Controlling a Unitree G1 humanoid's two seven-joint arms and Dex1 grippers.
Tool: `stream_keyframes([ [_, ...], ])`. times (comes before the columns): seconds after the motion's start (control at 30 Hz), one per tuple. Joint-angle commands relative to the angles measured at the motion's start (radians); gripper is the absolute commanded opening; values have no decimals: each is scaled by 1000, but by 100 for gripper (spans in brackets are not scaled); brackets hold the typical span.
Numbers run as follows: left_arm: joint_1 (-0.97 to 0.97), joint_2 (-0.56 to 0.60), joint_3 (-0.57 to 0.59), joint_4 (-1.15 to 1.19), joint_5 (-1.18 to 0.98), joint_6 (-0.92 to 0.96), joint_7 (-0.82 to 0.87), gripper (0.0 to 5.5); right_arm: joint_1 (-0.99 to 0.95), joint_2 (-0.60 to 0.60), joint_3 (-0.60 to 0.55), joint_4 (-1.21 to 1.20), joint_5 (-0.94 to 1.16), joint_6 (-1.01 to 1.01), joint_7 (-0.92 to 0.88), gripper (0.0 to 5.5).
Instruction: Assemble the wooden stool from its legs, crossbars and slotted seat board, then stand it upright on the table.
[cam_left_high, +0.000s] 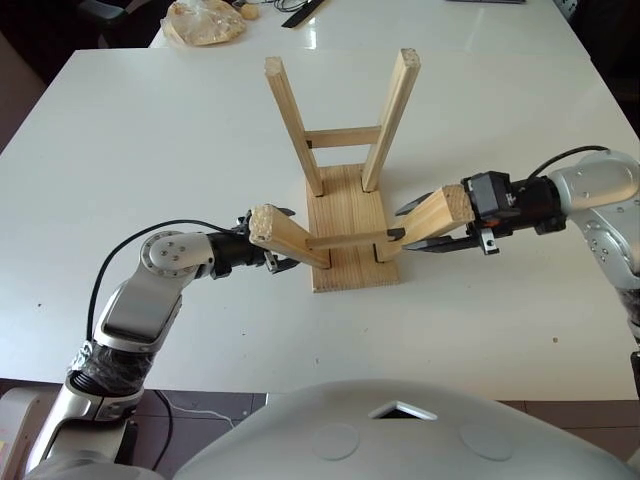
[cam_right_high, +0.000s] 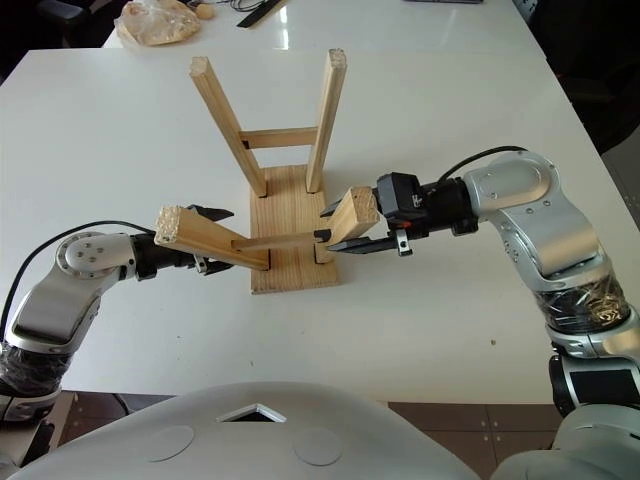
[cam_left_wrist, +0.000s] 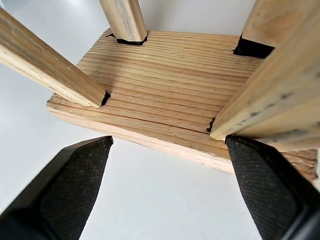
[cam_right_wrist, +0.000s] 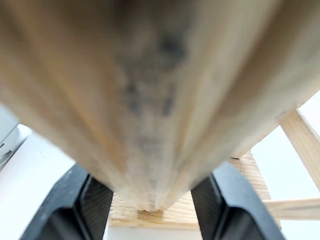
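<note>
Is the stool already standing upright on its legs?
No, the seat board lies flat on the table and the legs point upward from it.

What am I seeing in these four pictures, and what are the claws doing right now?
This is a two-armed humanoid robot. The two wide pictures come from its head camera, looking down on a white table. The two close ones come from cameras on its wrists. The stool lies upside down: the seat board is flat on the table, with four legs pointing up and a crossbar joining each pair. The right gripper is shut on the near right leg. The left gripper is open at the near left leg.
</note>
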Motion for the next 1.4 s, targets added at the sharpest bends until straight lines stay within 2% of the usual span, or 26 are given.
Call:
stream_keyframes([
  [0.03, -7, -31, -63, -59, -23, -33, -21, 418, 0, 37, 164, 116, -189, 45, -2, 201],
  [0.3, -27, -49, -66, -19, -5, -35, -17, 418, -40, 86, 307, 318, -294, -9, 35, 201],
  [0.53, -29, -59, -55, -30, -18, -30, -21, 418, -93, 133, 323, 403, -251, 47, 28, 201],
  [0.9, 42, 10, 11, 19, -3, -81, -47, 418, -182, 143, 416, 628, -364, -42, 91, 201],
  [1.17, 102, 45, 74, 70, 17, -130, -38, 418, -128, 69, 385, 441, -315, -49, 79, 201],
  [1.4, 97, 48, 77, 140, 35, -175, -28, 418, -126, 69, 378, 429, -314, -69, 56, 201],
])
